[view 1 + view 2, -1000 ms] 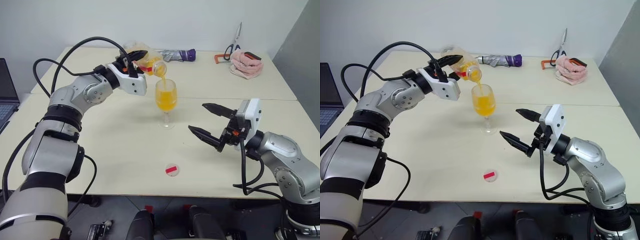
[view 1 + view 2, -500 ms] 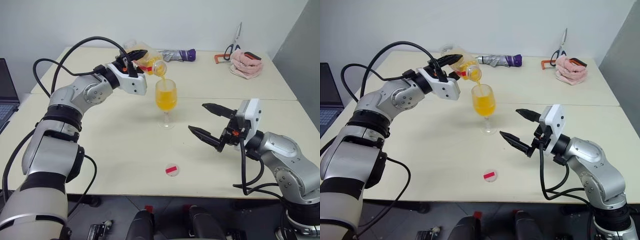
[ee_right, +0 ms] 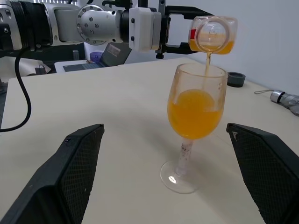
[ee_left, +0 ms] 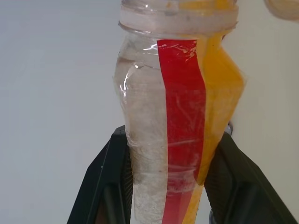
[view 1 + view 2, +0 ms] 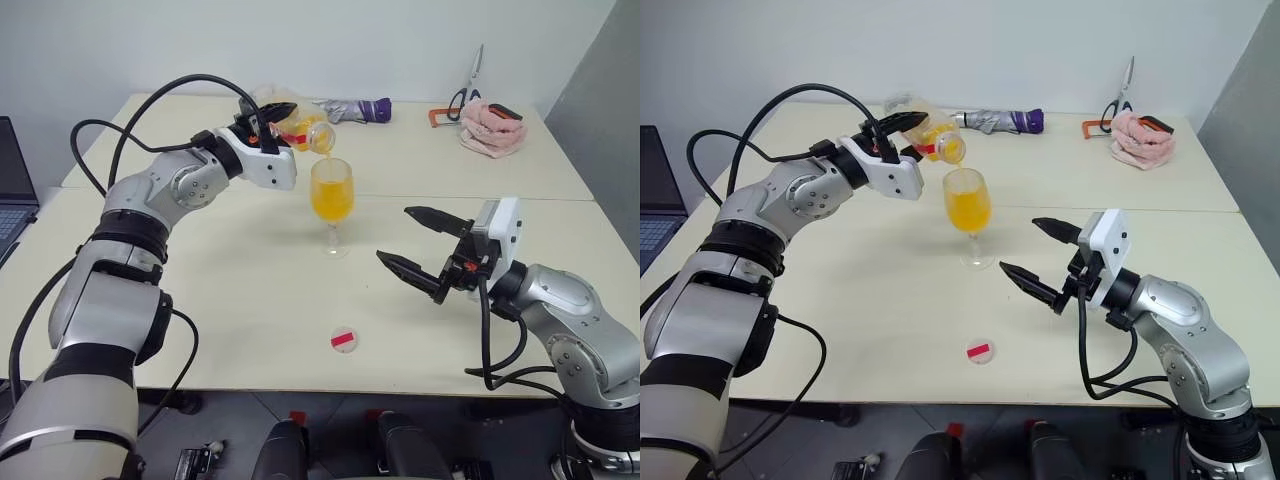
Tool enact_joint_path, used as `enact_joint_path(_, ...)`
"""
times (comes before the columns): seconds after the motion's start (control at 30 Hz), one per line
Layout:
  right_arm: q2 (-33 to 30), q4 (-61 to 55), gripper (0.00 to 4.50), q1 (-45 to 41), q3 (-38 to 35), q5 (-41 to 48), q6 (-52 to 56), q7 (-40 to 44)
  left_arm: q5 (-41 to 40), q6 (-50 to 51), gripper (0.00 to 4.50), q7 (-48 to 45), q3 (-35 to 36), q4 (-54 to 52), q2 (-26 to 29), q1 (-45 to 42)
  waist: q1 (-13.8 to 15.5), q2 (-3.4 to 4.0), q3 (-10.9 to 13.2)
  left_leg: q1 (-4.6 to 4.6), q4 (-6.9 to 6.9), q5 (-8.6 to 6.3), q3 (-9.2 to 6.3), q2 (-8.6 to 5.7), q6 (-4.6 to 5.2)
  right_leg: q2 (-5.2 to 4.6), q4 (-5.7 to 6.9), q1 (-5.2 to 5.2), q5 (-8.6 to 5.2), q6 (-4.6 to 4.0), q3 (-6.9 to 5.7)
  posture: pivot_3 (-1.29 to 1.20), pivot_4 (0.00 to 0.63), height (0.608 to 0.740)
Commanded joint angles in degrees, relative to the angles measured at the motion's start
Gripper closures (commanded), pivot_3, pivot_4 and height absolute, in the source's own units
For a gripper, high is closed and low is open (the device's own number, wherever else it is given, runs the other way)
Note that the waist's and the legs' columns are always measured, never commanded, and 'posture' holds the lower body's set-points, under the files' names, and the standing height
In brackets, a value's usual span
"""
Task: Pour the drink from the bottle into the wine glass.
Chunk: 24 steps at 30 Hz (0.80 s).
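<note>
My left gripper is shut on the bottle, a clear one with a red strip, and holds it tipped on its side above the wine glass. A thin stream of orange drink falls from the bottle's mouth into the bowl, which is about two thirds full. In the left wrist view the black fingers clamp the bottle from both sides. The glass stands upright mid-table. My right gripper hangs open and empty to the right of the glass, its fingers pointing toward it.
A white-and-red cap lies near the table's front edge. Along the far edge lie a folded umbrella, scissors and a pink cloth. A laptop sits at the far left.
The drink keeps running into the glass and the bottle looks a little emptier. Both arms hold their places.
</note>
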Motion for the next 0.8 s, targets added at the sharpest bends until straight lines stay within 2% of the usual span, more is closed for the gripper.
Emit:
enact_joint_path(0.03, 0.4, -1.5, 0.00, -0.6, -0.9, 0.6, -1.5, -0.4, -5.2, 1.3, 2.83, -2.1, 2.9, -1.3, -0.7, -0.9, 0.0, 0.00, 0.0, 0.00, 0.01, 0.00, 0.00, 0.00, 0.00, 0.00, 0.00, 0.00, 0.00, 0.00, 0.00, 0.00, 0.150, 0.740)
enact_joint_path(0.33, 0.5, -2.0, 0.00, -1.0, -0.3, 0.6, -1.7, -0.2, -15.1, 6.4, 2.83, -9.7, 7.2, -2.8, -3.2, 1.7, -0.1, 0.00, 0.0, 0.01, 0.02, 0.00, 0.00, 0.00, 0.00, 0.00, 0.03, 0.00, 0.00, 0.00, 0.00, 0.00, 0.150, 0.740)
enact_joint_path(0.43, 0.5, -2.2, 0.00, -1.3, -0.2, 0.8, -1.7, -0.2, -21.6, 10.1, 2.83, -14.1, 10.7, -4.6, -4.8, 3.3, -0.1, 0.00, 0.0, 0.01, 0.03, 0.00, -0.01, 0.00, 0.00, 0.00, 0.04, 0.00, 0.00, 0.00, 0.00, 0.00, 0.150, 0.740)
enact_joint_path(0.5, 0.6, -2.4, 0.00, -1.6, -0.2, 0.9, -1.7, -0.2, -28.0, 15.3, 2.83, -17.8, 14.4, -6.9, -6.5, 4.6, -0.1, 0.00, 0.0, 0.00, 0.04, 0.00, -0.01, 0.00, 0.00, 0.00, 0.03, 0.00, 0.00, 0.00, 0.00, 0.00, 0.150, 0.740)
enact_joint_path(0.6, 0.7, -3.0, 0.00, -2.0, -0.2, 1.1, -1.6, -0.4, -32.3, 20.6, 2.83, -20.7, 17.3, -11.2, -7.0, 6.9, -0.2, 0.00, 0.0, 0.00, 0.07, 0.00, -0.01, 0.01, 0.00, 0.00, 0.04, 0.00, 0.00, 0.00, 0.00, 0.00, 0.150, 0.740)
enact_joint_path(0.8, -0.7, -6.1, 0.00, -3.0, 2.6, 4.5, 3.0, 1.0, -44.3, 40.7, 2.83, -24.5, 26.3, -24.2, -6.3, 18.1, -0.8, 0.04, 0.0, 0.08, 0.05, 0.00, 0.01, 0.07, -0.01, 0.02, 0.13, 0.00, 0.00, -0.01, 0.05, 0.00, 0.150, 0.740)
